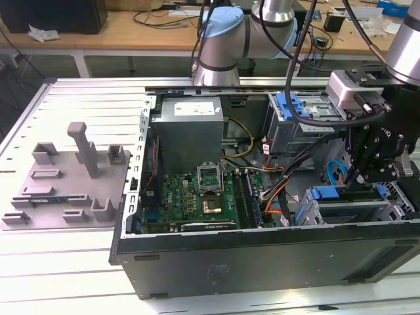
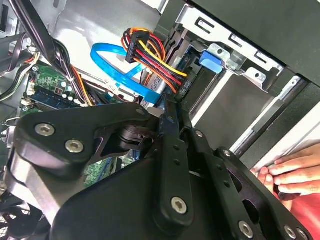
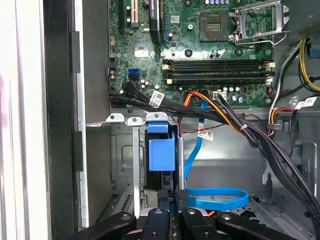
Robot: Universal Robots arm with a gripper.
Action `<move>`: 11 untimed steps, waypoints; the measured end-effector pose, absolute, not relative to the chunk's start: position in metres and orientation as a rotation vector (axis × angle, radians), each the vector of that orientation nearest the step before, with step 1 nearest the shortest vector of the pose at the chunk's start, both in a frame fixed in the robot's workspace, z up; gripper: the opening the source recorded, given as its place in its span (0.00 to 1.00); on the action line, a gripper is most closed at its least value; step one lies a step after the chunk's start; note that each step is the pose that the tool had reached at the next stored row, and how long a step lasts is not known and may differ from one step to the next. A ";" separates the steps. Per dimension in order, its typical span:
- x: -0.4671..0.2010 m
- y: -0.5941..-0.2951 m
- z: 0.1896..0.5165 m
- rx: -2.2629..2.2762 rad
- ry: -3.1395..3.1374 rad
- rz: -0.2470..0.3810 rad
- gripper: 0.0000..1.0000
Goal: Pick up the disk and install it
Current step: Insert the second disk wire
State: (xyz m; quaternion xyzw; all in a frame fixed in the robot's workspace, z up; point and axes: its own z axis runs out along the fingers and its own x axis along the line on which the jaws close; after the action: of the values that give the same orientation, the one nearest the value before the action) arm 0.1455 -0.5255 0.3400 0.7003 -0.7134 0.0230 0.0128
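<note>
Exterior view: open PC case [image 1: 262, 262] lay on the slatted table [image 1: 65, 275], arm reaching in from the far right. The gripper [image 1: 359, 178] was down inside the case's near-right corner, over the silver drive cage [image 1: 397, 197]. The disk [image 1: 326, 193] showed there just as a blue caddy end at the cage mouth. Also seen in this view: grey fixture plate [image 1: 65, 184] w/ upright posts, well left of the case; grey power supply [image 1: 190, 125] at the far side; wide blue latch [image 1: 292, 105] on the far-right bay; motherboard [image 1: 197, 197] in the middle.

First wrist view gave the close look. The disk [image 3: 161, 150] stood on edge in a slot of the cage [image 3: 125, 150], blue caddy rail facing the camera, partly inside. The gripper [image 3: 174, 196] sat right at the disk's outer end, fingers not quite closed, most likely with something between them; contact w/ the disk couldn't be judged. A blue flat cable [image 3: 215, 197] looped just beside the tips, and black and orange wire bundles [image 3: 220, 112] crossed between cage and board [image 3: 200, 40].

Second wrist view looked along the gripper [image 2: 172, 107] from behind: fingers nearly together, tips among the coloured power wires [image 2: 155, 55] and the blue cable [image 2: 107, 55]. It also caught a person's hands beyond the case, by the table's edge, red sleeve [image 2: 302, 215] below them.
</note>
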 end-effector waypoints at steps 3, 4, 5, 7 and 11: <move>0.144 -0.525 0.340 2.183 -2.222 0.072 0.16; 0.144 -0.525 0.340 2.183 -2.221 0.072 0.17; 0.143 -0.525 0.340 2.184 -2.221 0.073 0.17; 0.143 -0.525 0.343 2.184 -2.220 0.073 0.24; 0.141 -0.525 0.351 2.181 -2.217 0.080 0.24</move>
State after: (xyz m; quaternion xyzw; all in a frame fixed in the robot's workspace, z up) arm 0.1411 -0.5247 0.3515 0.7010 -0.7125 0.0257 0.0154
